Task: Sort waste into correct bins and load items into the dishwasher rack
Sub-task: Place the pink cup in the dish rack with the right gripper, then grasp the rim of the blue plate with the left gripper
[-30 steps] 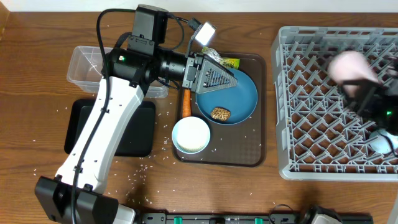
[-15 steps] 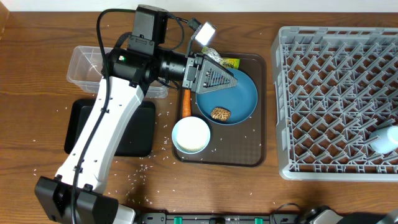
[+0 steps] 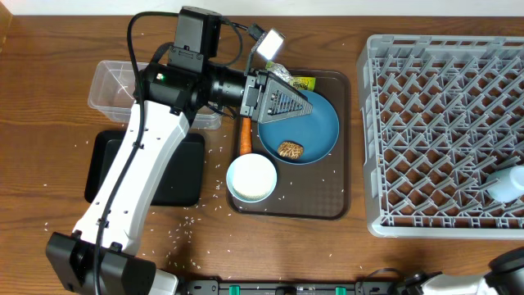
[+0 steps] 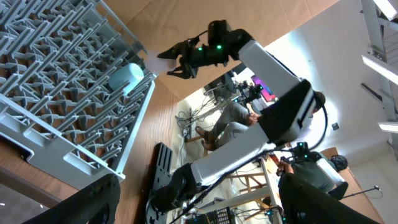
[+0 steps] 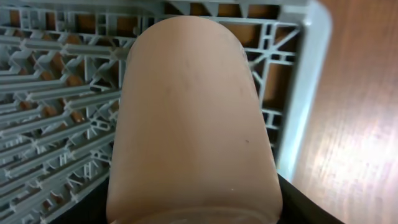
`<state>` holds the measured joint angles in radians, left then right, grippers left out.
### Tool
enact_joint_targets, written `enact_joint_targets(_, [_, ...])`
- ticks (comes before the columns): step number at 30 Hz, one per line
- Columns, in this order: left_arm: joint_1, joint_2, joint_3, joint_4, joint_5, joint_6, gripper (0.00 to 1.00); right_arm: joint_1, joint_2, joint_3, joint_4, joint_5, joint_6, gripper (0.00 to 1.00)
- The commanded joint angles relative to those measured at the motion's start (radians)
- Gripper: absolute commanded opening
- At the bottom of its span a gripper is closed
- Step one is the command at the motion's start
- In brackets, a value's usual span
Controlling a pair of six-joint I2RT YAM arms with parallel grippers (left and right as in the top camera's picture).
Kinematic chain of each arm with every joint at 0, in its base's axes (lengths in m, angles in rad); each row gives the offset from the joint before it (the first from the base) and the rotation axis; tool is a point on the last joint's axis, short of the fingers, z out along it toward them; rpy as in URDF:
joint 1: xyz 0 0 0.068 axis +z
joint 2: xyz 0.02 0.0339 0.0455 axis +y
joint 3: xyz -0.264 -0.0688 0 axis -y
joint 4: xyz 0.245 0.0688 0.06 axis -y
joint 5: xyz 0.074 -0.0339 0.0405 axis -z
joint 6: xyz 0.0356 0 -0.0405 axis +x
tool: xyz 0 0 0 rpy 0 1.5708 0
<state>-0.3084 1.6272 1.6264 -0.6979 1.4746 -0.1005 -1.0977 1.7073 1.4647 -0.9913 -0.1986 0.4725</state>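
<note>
Only print on view is the face of the yellow-green foil wrapper [image 3: 301,83], too small to read. It lies at the far edge of the brown tray [image 3: 327,201], just beyond the left gripper [image 3: 299,106] and partly tucked under it.

Left gripper: jaws spread wide, nothing between them. It hangs above the rim of the dark-blue plate [image 3: 321,131].
- Brown food lump [image 3: 290,149]: on the plate, just to the near side of the gripper, not touched.
- Carrot [image 3: 245,138]: on the tray beside the plate, under the gripper's wrist end.
- White bowl [image 3: 252,177]: on the tray, farther toward the arm's base than the lump, upright.
- Clear tub [image 3: 110,82]: behind the arm's elbow. A few white specks sit in or under it, cannot tell which.
- Black tub [image 3: 102,168]: beside the clear tub, half hidden by the arm, contents not visible.
- Rice grains [image 3: 184,223]: scattered on the table around the black tub and tray.

Right gripper [image 4: 169,61]: clamped on the pink cup [image 5: 193,124]. The cup fills the wrist view between the dark fingers [image 5: 298,202]. It is held above the edge of the grey rack [image 3: 426,123].

Light-blue cup [image 3: 506,182]: on its side among the rack's pegs, below the right gripper and apart from it.
</note>
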Motion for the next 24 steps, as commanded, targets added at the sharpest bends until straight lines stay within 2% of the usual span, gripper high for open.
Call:
enact_joint_targets(1, [0.004, -0.002, -0.005, -0.002, -0.002, 0.010, 0.82, -0.008, 0.031, 0.007, 0.021, -0.072, 0.021, 0.65])
enact_joint_targets(2, [0.004, -0.002, -0.005, -0.004, -0.002, 0.010, 0.82, -0.008, 0.039, 0.007, 0.024, -0.093, 0.021, 0.72])
enact_joint_targets(5, [0.004, -0.002, -0.005, -0.003, -0.002, 0.010, 0.82, -0.008, 0.037, 0.009, 0.056, -0.160, 0.021, 0.82])
enact_joint_targets(9, [0.004, -0.002, -0.005, -0.003, -0.017, 0.010, 0.83, -0.008, 0.006, 0.033, 0.076, -0.237, 0.019, 0.88])
enact_joint_targets(13, [0.004, -0.002, -0.005, -0.003, -0.032, 0.010, 0.83, -0.005, -0.048, 0.063, 0.069, -0.273, 0.012, 0.89])
enact_joint_targets(19, [0.004, -0.002, -0.005, -0.003, -0.042, 0.010, 0.83, -0.001, -0.108, 0.063, 0.026, -0.257, 0.005, 0.84])
enact_joint_targets(22, [0.004, -0.002, -0.005, -0.004, -0.074, 0.010, 0.83, 0.013, -0.132, 0.063, 0.032, -0.429, -0.074, 0.84])
enact_joint_targets(24, [0.000, -0.004, -0.005, -0.008, -0.153, 0.010, 0.82, 0.037, -0.168, 0.063, 0.061, -0.561, -0.114, 0.84])
